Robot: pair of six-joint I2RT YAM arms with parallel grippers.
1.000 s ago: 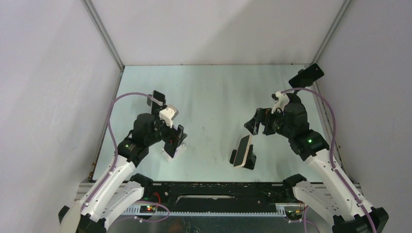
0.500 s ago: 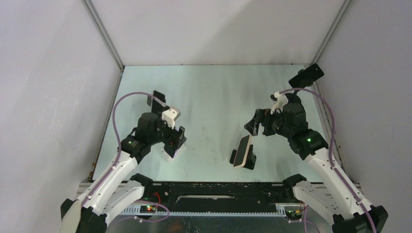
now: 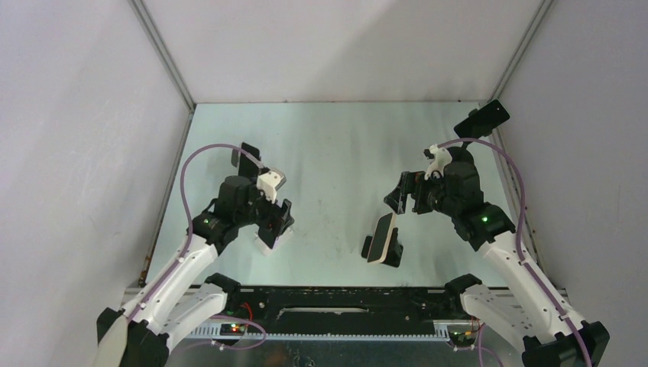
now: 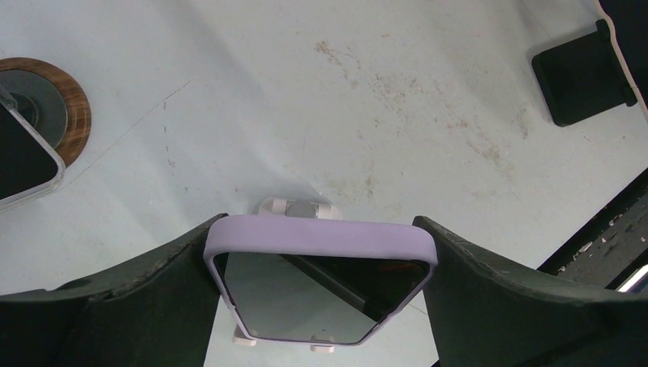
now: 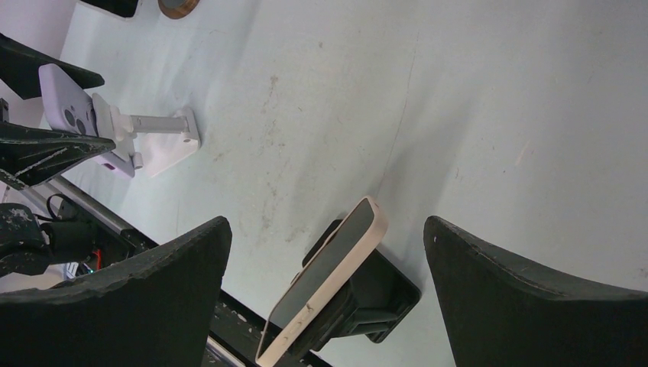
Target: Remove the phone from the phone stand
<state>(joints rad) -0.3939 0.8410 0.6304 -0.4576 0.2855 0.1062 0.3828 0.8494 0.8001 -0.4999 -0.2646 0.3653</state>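
The left gripper (image 4: 317, 223) straddles the lilac phone (image 4: 317, 287), which still sits on its white stand (image 5: 170, 147) near the near-left edge of the table (image 3: 336, 145). Its fingers (image 4: 153, 290) have drawn in a little since a second ago and now lie right against the two sides of the case. Whether they press it I cannot tell. The left gripper has come down slightly over the phone. The right gripper (image 5: 327, 223) has not moved: it hangs wide open and empty above the beige phone (image 5: 321, 279), which leans on a black stand (image 5: 378, 294). Both phones are where they were.
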